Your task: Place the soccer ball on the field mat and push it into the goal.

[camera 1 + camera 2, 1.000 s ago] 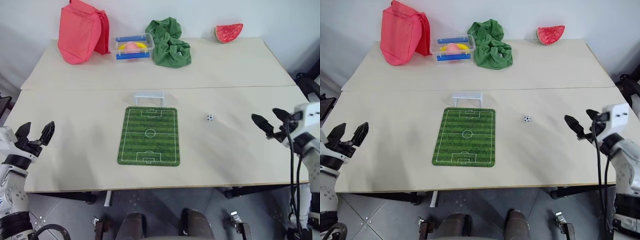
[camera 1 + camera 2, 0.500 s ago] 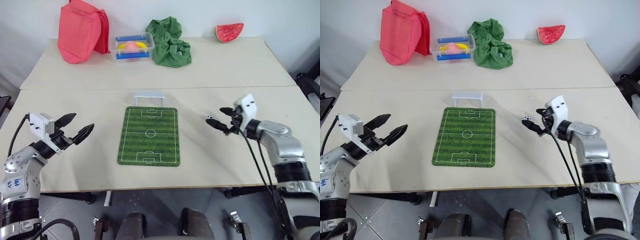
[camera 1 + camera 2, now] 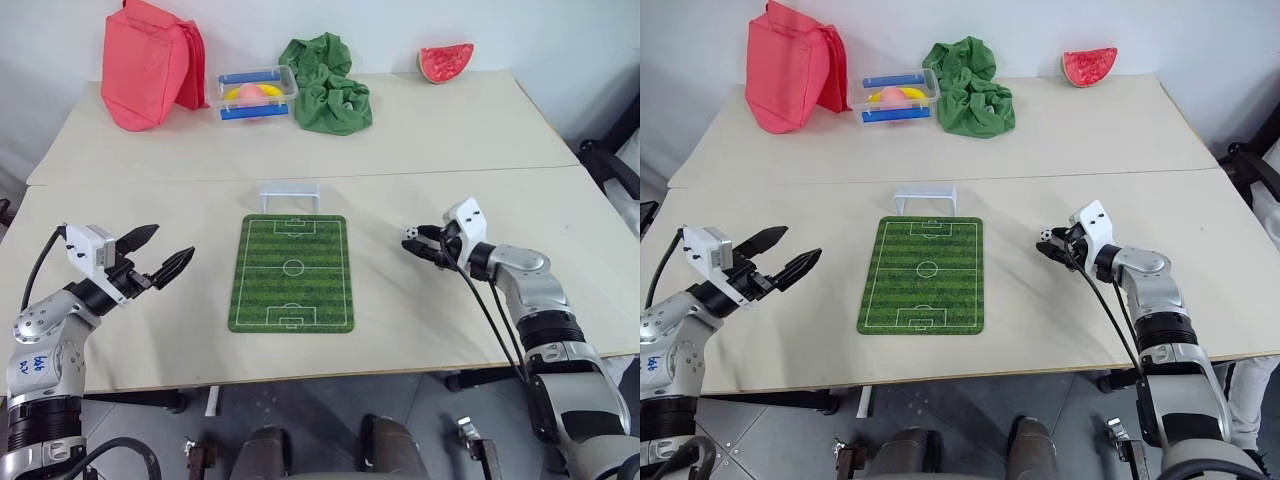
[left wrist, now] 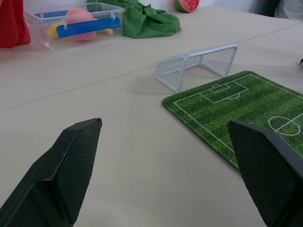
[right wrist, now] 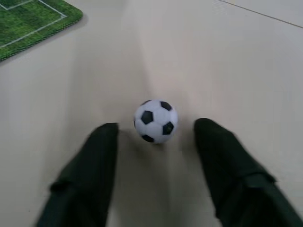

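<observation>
The tiny white black-patched soccer ball (image 5: pixel 155 121) sits on the pale wooden surface (image 3: pixel 440 150) just beyond the right claw's (image 5: pixel 156 137) spread tips, not yet pinched, so an off-centre close could flick it rolling away.

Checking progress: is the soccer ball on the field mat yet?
No, off it. The soccer ball sits on the bare table, right of the field mat, just ahead of the right gripper and its fingers.
</observation>
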You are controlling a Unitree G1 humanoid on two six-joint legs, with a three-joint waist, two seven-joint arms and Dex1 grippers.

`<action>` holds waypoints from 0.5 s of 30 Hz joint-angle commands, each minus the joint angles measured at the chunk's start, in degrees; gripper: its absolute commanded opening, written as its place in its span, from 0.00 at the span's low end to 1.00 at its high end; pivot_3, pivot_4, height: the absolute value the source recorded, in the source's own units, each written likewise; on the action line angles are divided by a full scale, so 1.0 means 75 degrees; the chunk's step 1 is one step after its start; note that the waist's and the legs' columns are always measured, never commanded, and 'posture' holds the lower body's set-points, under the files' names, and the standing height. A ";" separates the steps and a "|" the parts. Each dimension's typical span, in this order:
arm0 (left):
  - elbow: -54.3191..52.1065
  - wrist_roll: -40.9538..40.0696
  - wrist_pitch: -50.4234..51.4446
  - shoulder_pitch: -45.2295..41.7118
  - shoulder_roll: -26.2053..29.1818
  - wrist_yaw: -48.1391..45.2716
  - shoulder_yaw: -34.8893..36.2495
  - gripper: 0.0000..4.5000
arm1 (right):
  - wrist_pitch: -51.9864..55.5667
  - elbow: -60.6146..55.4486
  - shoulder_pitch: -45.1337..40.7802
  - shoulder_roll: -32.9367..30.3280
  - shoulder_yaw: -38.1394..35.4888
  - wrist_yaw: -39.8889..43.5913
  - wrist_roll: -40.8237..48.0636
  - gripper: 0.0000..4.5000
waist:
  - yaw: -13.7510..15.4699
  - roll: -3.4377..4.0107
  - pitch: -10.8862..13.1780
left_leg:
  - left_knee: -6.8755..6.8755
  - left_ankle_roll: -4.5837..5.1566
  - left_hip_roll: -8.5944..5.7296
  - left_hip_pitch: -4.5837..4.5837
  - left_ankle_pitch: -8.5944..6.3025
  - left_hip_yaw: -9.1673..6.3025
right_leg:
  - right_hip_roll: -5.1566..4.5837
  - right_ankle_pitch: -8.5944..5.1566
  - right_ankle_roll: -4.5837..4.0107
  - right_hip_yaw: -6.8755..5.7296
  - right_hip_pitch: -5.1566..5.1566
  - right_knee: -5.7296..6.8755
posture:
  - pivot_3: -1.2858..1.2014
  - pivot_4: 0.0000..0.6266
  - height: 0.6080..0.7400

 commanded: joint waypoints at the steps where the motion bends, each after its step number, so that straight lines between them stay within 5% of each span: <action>1: -0.0344 -0.0095 -0.0058 0.0185 0.0041 -0.0004 0.0239 1.00 | -0.0225 0.0194 -0.0187 0.0088 -0.0101 0.0023 -0.0064 0.27 | -0.0004 0.0000 0.0000 | 0.0002 0.0000 0.0000 0.0000 0.0000 0.0000 | 0.0000 0.0000 0.0000 0.0001 0.0000 0.0001 | 0.52 0.24 1.00; 3: -0.0377 -0.0104 -0.0055 0.0228 0.0046 0.0005 0.0249 1.00 | -0.0262 0.0249 -0.0278 0.0119 -0.0126 0.0057 -0.0053 0.17 | -0.0007 0.0000 0.0000 | 0.0007 0.0000 0.0000 0.0001 0.0000 0.0002 | 0.0000 0.0000 0.0000 0.0005 0.0000 0.0008 | 0.52 0.24 1.00; 9: -0.0618 -0.0162 -0.0065 0.0501 0.0009 0.0065 0.0332 1.00 | -0.0199 -0.0115 -0.0346 0.0041 -0.0152 0.0306 0.0029 0.17 | -0.0003 0.0001 0.0001 | 0.0007 -0.0001 0.0001 0.0001 0.0000 0.0001 | 0.0000 0.0000 0.0000 0.0004 0.0000 0.0009 | 0.52 0.24 1.00; 15: -0.1226 -0.0431 0.0184 0.1242 0.0096 -0.0463 0.0324 1.00 | 0.1144 -0.2886 0.0203 -0.0002 0.0263 0.1316 0.0636 0.17 | 0.0010 0.0020 0.0012 | -0.0001 -0.0005 0.0007 -0.0001 -0.0002 0.0000 | 0.0004 0.0000 0.0000 0.0003 -0.0007 0.0006 | 0.52 0.24 1.00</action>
